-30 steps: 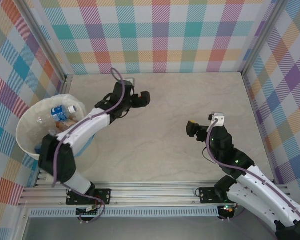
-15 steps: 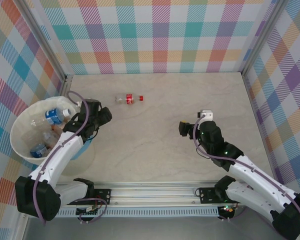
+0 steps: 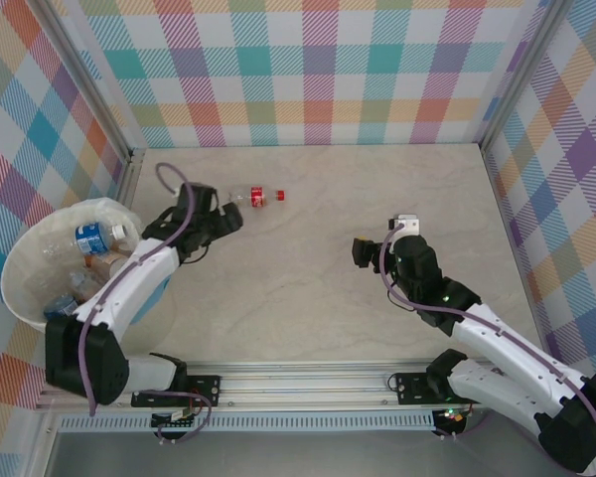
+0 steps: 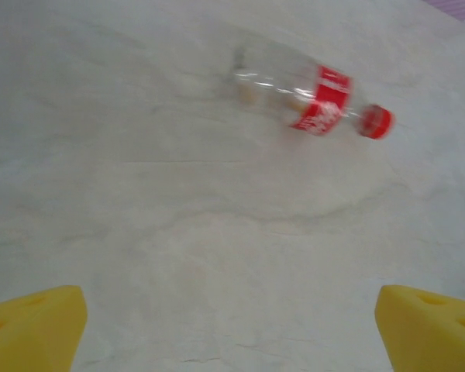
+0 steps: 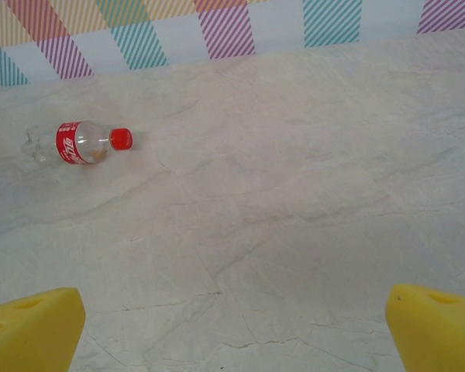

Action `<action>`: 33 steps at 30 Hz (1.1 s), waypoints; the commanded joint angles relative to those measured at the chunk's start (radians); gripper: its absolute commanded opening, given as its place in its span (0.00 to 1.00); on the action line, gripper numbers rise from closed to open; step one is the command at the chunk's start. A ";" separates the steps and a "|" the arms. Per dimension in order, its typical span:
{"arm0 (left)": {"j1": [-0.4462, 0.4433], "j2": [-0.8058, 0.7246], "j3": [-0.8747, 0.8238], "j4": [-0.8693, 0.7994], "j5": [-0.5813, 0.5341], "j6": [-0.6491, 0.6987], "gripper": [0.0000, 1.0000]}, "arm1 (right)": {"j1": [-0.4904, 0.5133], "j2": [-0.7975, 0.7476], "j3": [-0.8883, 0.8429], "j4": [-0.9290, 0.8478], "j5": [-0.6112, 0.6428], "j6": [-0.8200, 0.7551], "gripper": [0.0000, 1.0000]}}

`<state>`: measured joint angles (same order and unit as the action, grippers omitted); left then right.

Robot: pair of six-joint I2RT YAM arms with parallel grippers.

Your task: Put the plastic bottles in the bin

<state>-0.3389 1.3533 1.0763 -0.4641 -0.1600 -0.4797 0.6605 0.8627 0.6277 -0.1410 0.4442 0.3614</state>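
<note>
Red-capped bottle (image 3: 256, 196) lying on bench (image 3: 308, 298) just beyond wide-open, empty left gripper (image 3: 225, 221); right gripper (image 3: 363, 251) likewise wide, empty; more bottles (image 3: 91, 237) inside bin (image 3: 12, 260).

The worktop (image 3: 318, 258) is a pale cream slab with faint grey marble veins, and it takes up the middle of the top view. One clear plastic bottle (image 3: 255, 196) lies on its side directly on it, in the upper left-centre of the frame. A red label wraps its middle and its red cap points towards the right, with bare surface all round it. At the left edge of the frame stands the bin (image 3: 20, 260), round and cream-white, well apart from that bottle.
</note>
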 commanded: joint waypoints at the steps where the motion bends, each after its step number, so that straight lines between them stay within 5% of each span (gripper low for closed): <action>1: -0.060 0.154 0.119 0.076 -0.029 0.023 1.00 | -0.003 0.012 0.037 0.021 0.008 0.007 1.00; 10: 0.014 0.643 0.571 0.093 -0.014 0.155 1.00 | -0.002 -0.028 0.028 -0.035 0.025 0.000 1.00; 22: 0.085 1.023 1.012 -0.080 0.084 0.173 1.00 | -0.003 -0.101 0.003 -0.082 0.059 0.014 1.00; 33: 0.044 0.843 0.736 -0.041 0.163 0.120 1.00 | -0.002 -0.109 0.001 -0.079 0.070 0.013 1.00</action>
<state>-0.2733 2.3131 1.8778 -0.4976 -0.0376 -0.3470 0.6605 0.7540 0.6338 -0.2237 0.4969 0.3660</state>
